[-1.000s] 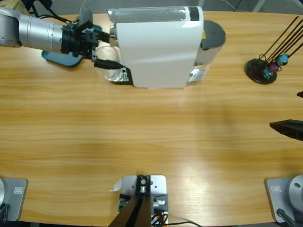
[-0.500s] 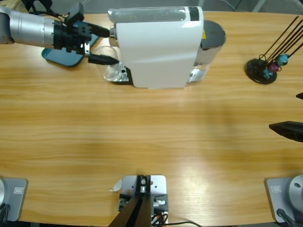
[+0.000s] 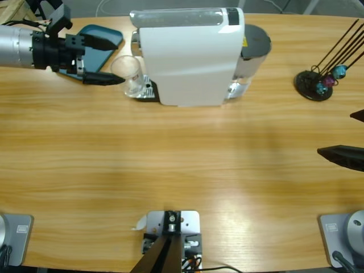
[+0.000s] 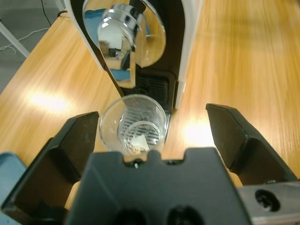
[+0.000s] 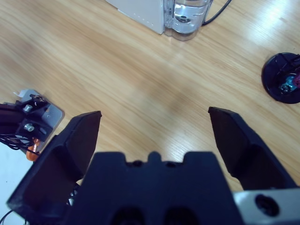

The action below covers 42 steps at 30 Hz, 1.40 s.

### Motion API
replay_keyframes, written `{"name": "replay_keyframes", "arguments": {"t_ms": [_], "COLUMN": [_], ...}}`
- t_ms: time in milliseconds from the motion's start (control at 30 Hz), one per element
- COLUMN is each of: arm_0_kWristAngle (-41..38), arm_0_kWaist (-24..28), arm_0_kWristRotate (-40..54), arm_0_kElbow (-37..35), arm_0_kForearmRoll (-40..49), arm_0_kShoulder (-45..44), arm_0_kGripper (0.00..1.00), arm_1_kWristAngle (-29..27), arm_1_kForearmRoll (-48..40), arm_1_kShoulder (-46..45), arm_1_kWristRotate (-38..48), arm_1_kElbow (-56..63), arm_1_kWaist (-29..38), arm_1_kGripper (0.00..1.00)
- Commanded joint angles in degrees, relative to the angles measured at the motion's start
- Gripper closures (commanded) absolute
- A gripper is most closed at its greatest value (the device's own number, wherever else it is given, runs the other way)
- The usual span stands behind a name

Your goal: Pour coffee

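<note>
Wooden table takes up most of high view. White coffee machine at back centre. L arm comes in from upper left edge, left gripper jaws spread wide, holding nothing, tips just short of glass. Teal tray behind it. Right gripper also wide open, empty, over bare wood near right edge. Capsule stand far right. Glass sits on drip grate under spout; coffee inside, can't rly tell, looks near empty.
</note>
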Motion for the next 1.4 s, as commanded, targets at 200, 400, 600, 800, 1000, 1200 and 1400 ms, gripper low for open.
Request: {"name": "replay_keyframes", "arguments": {"t_ms": [200,400,600,800,1000,1200,1400], "arm_0_kWristAngle": [2.93,1.14,-2.97,-2.60,0.19,3.87,5.33], "arm_0_kWaist": [3.82,3.68,3.14,2.15,-0.64,-1.24,-1.33], "arm_0_kWristRotate": [-0.67,1.75,2.97,3.25,2.98,3.04,3.07], "arm_0_kElbow": [2.56,-0.16,0.06,-1.92,-3.87,-3.72,-3.68], "arm_0_kForearmRoll": [-2.11,-2.11,-1.93,-1.93,-1.85,-1.58,-1.67], "arm_0_kShoulder": [2.21,6.50,8.63,10.19,11.99,12.04,12.21], "arm_0_kGripper": [0.000,0.000,0.000,0.000,0.000,0.000,0.703], "arm_1_kWristAngle": [0.20,0.29,0.20,0.29,0.29,0.29,0.29], "arm_1_kForearmRoll": [2.75,2.66,1.53,1.52,1.61,1.61,1.61], "arm_1_kShoulder": [-1.61,-0.41,1.73,1.50,1.13,1.13,1.04], "arm_1_kWristRotate": [0.39,0.39,0.39,0.39,0.39,0.39,0.39], "arm_1_kElbow": [0.58,0.44,0.32,0.32,0.39,0.35,0.35], "arm_1_kWaist": [-0.85,-0.85,-0.85,-0.85,-0.85,-0.85,-0.85], "arm_1_kGripper": [0.000,0.000,0.000,0.000,0.000,0.000,0.000]}}
